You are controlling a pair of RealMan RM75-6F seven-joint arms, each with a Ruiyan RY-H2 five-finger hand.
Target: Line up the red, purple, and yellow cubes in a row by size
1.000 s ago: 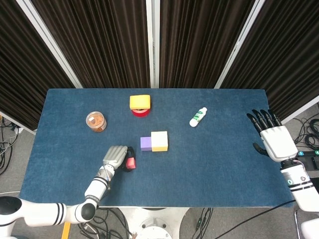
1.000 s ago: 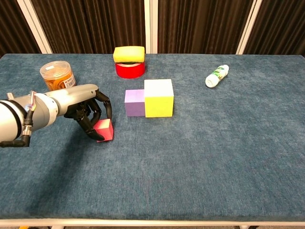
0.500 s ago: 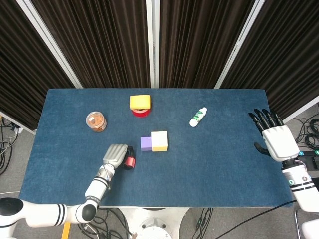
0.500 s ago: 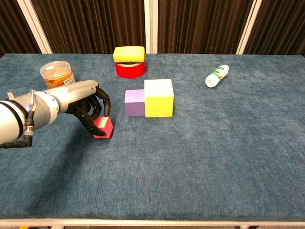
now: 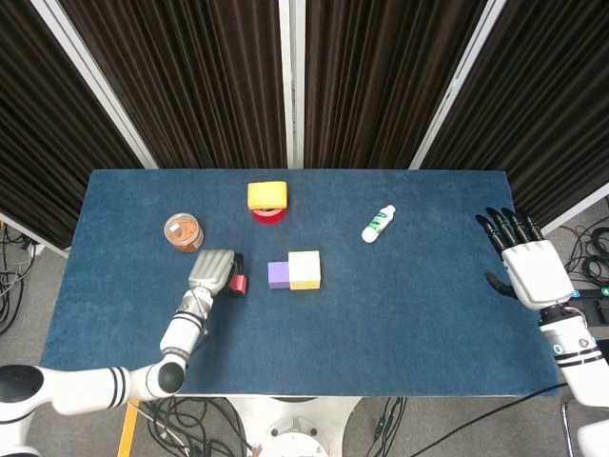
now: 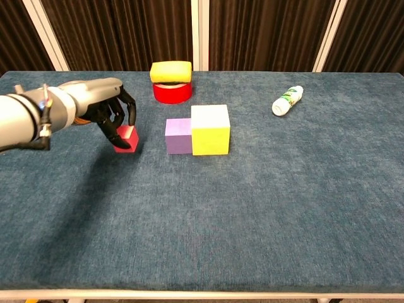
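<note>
A table (image 5: 419, 314) covered in dark blue, felt-like cloth fills both views, and behind its far edge hang dark ribbed curtains (image 5: 200, 76) divided by pale upright posts; in the head view loose cables trail on the floor below the near edge and at the right side. The left hand (image 6: 104, 107) reaches in from the left with its dark fingers curled around the red cube (image 6: 126, 138), pinching it at the top; the chest view does not settle whether the cube rests on the cloth or hangs just above it. The cube sits a little to the left of the purple cube (image 6: 178, 136), with a gap between them. The purple cube touches the larger yellow cube (image 6: 210, 129) on its right, the two forming a short row near the middle of the table. Behind them, near the far edge, a yellow sponge (image 6: 170, 71) lies on top of a red round container (image 6: 172, 92). An orange-filled clear jar (image 5: 183, 232) stands at the left, just behind the left hand, and a small white bottle with a green label (image 6: 287, 100) lies on its side toward the right rear. The right hand (image 5: 523, 262) hovers at the table's right edge, fingers extended and slightly apart, holding nothing.
</note>
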